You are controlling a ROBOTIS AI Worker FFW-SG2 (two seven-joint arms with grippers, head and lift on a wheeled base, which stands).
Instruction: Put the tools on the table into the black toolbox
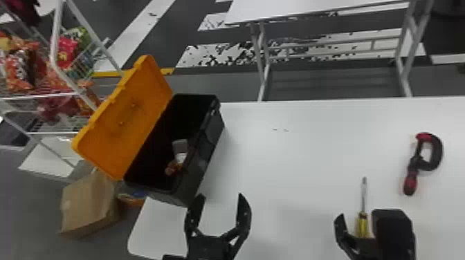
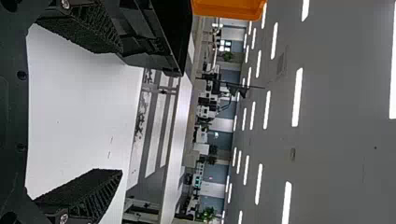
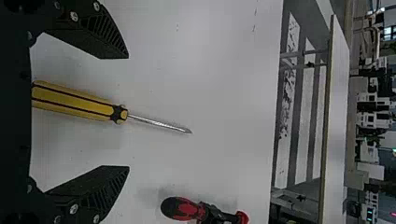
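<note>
The black toolbox (image 1: 207, 152) stood at the left of the white table (image 1: 297, 162), its orange lid (image 1: 126, 117) thrown back on the left side. Inside lay a pale, partly clear item (image 1: 180, 150) and, just beside it, a small orange-brown one (image 1: 173, 168); what they were was too blurred to tell.

Two tools were on the table, well to the right of the toolbox. The screwdriver (image 1: 362, 223) lay with its yellow, black-striped handle towards the robot and its metal shaft pointing away. Farther right and a little farther off lay a C-shaped clamp (image 1: 420, 162), black and red, its handle end nearer the robot.

The right gripper (image 1: 364, 213) was over the screwdriver, its jaws wide open on either side of the handle and touching neither side of it. The left gripper (image 1: 220, 196) was by the toolbox's near corner, its jaws open as well, with nothing between them.

On the floor to the left was a cardboard box (image 1: 86, 204), near a wire rack (image 1: 57, 93) with bright snack bags (image 1: 20, 67).
</note>
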